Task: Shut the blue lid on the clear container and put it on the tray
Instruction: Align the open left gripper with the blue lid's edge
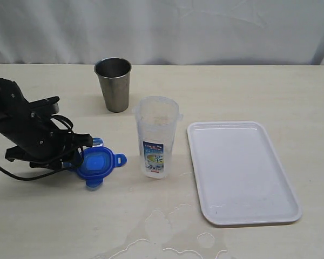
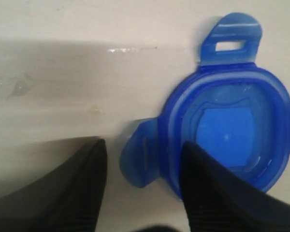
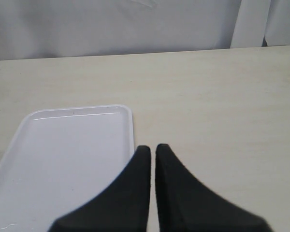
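Right now you're on the opening step: getting hold of the blue lid. It lies flat on the table near the clear container, which stands upright and uncovered beside the tray. Your left gripper is down at the lid with its jaws spread, one flap and the rim between them. Whether a finger touches the plastic is hard to tell from the wrist view. Next, I'd judge, you need to pinch that edge, lift, and carry the lid level over the container's mouth. Your right gripper is pressed together, empty, held back from the tray.
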Controlling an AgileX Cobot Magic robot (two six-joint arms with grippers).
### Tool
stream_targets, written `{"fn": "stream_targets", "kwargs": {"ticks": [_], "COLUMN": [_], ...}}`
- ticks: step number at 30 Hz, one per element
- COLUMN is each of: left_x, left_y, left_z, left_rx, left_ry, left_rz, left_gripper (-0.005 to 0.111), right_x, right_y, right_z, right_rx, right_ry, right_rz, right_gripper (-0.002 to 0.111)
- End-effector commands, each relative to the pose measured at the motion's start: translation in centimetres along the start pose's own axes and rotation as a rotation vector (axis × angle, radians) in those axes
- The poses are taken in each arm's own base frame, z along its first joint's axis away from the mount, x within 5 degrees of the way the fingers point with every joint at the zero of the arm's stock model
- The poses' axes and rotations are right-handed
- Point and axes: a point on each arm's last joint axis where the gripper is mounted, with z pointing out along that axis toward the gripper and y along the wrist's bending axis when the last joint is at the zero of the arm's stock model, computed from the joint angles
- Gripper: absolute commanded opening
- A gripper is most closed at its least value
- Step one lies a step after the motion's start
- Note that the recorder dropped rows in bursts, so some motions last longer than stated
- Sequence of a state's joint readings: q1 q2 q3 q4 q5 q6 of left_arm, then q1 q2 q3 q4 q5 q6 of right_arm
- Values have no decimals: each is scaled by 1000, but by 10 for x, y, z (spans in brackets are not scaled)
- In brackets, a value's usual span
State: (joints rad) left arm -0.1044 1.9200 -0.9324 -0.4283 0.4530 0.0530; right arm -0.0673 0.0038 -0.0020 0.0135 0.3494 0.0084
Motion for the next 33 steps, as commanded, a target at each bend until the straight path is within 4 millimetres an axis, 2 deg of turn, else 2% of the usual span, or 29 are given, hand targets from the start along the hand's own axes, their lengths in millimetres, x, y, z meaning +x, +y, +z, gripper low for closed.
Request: {"fn": "stream_targets", "kwargs": {"ticks": [1,23,33], "left_x": [0,2,-4], "left_y": [1,-3,23], "left_z": [5,5,-1], "left_rx": [-3,51,51], "left_ry": [-4,19,46], "left_rz": [-8,44,32], "left_gripper": [47,47,47], "right_x": [0,0,0], "right_y": [0,0,0], "right_z": [0,0,0], "right_rx": [-1,-1,-1], "right_ry": [-6,-6,-6], "right_rz": [-6,-6,-6], "right_gripper": [4,4,4]}}
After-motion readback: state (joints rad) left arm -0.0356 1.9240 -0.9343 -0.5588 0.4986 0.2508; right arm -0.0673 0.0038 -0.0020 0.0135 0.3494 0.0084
